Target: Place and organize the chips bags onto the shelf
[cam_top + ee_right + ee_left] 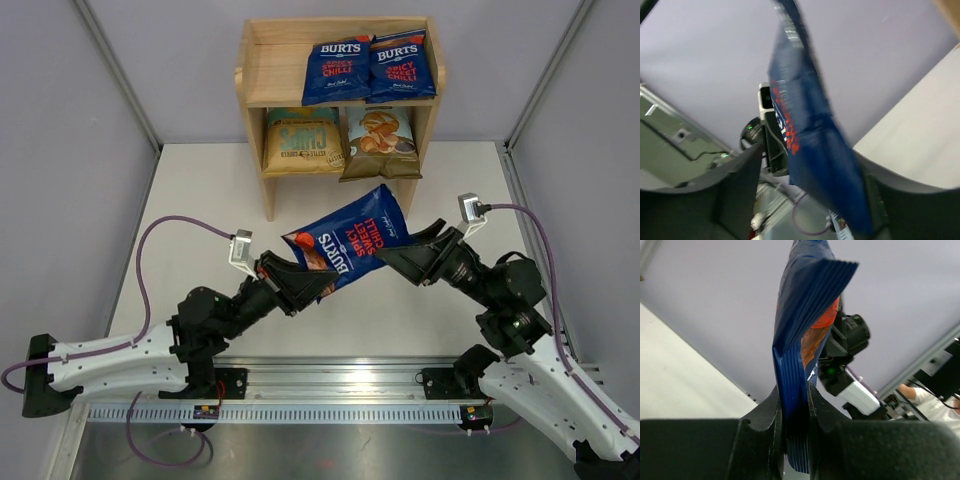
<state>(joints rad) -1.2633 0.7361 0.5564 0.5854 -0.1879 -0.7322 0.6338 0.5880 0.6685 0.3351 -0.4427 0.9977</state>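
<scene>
Left end effector (793,405) clamped tight on Burts bag (350,240) crimped edge, above table (200,200); right end effector (807,155) spread wide, bag's other end between fingers.

Left arm: white links with black joints, stretched low from its base toward table centre. Black two-finger left gripper (312,284) is raised, jaws pinched tight on the edge of a dark-blue crinkly chips bag (350,245).

Right arm: elbow bent. Black right gripper (392,254) points left, jaws spread wide either side of the bag's far end.
</scene>
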